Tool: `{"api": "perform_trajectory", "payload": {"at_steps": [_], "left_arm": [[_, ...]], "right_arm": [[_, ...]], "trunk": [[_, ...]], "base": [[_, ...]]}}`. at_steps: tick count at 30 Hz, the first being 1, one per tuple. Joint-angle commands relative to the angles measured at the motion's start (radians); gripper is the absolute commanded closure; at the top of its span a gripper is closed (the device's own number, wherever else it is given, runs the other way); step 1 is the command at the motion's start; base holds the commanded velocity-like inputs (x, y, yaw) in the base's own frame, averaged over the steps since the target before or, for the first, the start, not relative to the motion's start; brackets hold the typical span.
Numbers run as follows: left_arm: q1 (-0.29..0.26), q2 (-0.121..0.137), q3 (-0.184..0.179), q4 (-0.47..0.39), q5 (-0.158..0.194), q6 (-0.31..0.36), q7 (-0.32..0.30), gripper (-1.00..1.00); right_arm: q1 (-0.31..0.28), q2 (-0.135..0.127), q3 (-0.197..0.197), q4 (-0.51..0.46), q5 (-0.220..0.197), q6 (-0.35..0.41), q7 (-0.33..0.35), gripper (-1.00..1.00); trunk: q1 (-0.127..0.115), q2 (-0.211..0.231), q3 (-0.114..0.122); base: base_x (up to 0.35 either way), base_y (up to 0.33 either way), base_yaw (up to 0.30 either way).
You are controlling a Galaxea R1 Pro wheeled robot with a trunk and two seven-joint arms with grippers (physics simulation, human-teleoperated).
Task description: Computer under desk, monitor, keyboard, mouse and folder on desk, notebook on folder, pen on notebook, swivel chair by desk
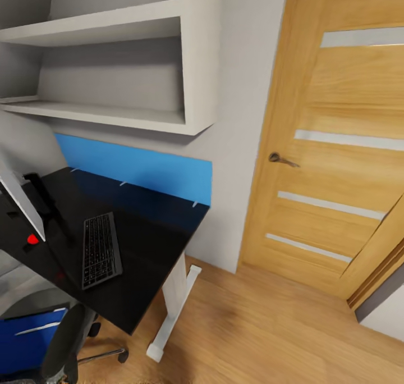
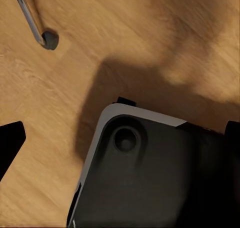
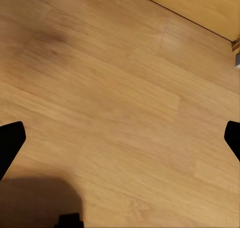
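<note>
Head view: glossy black desk (image 1: 151,249), slim keyboard (image 1: 101,250) flat on it; both tools (image 2: 120,138) (image 3: 120,138) spread apart.

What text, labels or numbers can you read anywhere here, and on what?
No readable text anywhere.
keyboard: key legends too small and blurred to read.
folder: plain blue, only a pale streak, no lettering.
monitor: seen edge-on, no brand mark legible.
door: wood panels and pale strips, no sign.
Both wrist views: wooden floor, no markings.
</note>
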Motion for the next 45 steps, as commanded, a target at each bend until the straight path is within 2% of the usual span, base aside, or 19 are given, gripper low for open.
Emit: {"api": "perform_trajectory", "payload": {"at_steps": [1,12,45], "left_arm": [[0.0,0.0,0.003,-0.001,0.0,0.0,0.0,-1.0],[-0.001,-0.001,0.003,-0.002,-0.002,0.007,0.0,-1.0],[0.0,-0.004,0.003,-0.001,-0.002,0.006,0.0,-1.0]], "right_arm": [[-0.001,0.001,0.001,0.001,0.011,0.001,-0.01,-1.0],[-0.001,0.012,0.0,0.004,0.012,0.002,-0.01,-1.0],[-0.001,0.024,0.004,0.004,0.012,0.003,-0.01,-1.0]], "trunk": [[0.0,-0.001,-0.002],[0.0,-0.001,-0.009],[0.0,-0.001,-0.031]], "base": [[0.0,0.0,0.259],[0.0,0.0,0.26],[0.0,0.0,0.263]]}}
